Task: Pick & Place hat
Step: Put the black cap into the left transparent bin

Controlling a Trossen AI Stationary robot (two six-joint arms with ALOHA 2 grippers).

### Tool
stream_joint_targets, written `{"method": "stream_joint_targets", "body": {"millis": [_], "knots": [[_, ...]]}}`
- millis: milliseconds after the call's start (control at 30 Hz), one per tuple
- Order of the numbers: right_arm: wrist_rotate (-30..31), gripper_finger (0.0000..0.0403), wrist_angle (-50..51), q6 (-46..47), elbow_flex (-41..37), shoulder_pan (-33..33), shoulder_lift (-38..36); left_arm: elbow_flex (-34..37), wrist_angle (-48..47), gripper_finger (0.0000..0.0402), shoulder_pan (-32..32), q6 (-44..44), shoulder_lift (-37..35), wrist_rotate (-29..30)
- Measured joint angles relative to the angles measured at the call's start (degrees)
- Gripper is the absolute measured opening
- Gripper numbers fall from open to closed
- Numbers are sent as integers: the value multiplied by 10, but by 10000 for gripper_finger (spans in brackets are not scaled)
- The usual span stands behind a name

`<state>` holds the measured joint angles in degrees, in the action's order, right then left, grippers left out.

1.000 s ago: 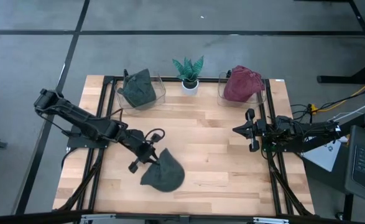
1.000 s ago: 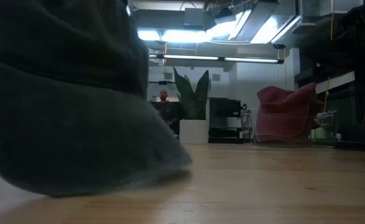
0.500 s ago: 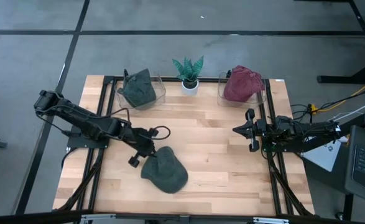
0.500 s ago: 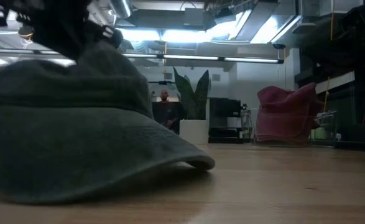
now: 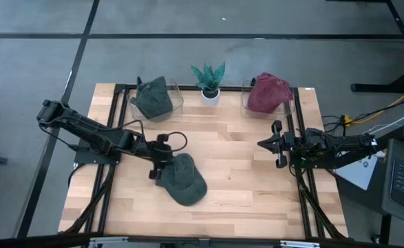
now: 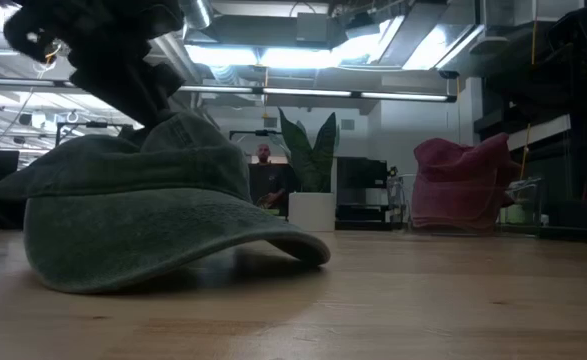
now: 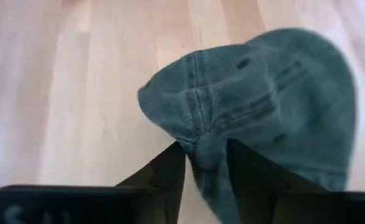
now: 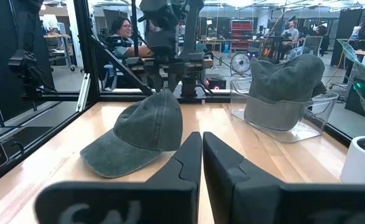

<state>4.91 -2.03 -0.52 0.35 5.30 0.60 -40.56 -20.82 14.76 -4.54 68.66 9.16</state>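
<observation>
Releasing: place step looks near done; green cap [image 5: 182,179] sits brim-down on bare wood of table [image 5: 243,179], front-centre, a bit left of middle.
L gripper [image 5: 159,159]: at cap's rear edge, fingers [image 7: 163,174] parted some, a fold of crown fabric between them in left wrist view; cannot tell if pinched or just slack in the gap.
Cap in low view [image 6: 153,215]: flat on table, gripper right above crown, touching or nearly.
Bins at back: L bin [image 5: 155,100] w/ another green cap, plant [image 5: 209,81] between, R bin [image 5: 265,96] w/ red hat.
R gripper [image 5: 276,144]: parked at right table edge, fingers closed, nothing held.
Next, est.: open L wider, lift straight off w/o dragging fabric; then back away.
</observation>
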Motion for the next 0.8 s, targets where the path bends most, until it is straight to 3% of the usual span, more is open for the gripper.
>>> {"method": "stream_joint_targets", "body": {"millis": [167, 400, 667, 800], "knots": [[0, 16, 0, 0, 0, 0, 0, 0, -5, 167, 1, -129, -12, -24], [0, 16, 0, 0, 0, 0, 0, 0, -8, 236, 2, -260, -42, -8], [0, 16, 0, 0, 0, 0, 0, -52, -95, 244, 1, -356, -13, 86], [0, 16, 0, 0, 0, 0, 0, -72, -93, 244, -11, -416, 31, 96]]}}
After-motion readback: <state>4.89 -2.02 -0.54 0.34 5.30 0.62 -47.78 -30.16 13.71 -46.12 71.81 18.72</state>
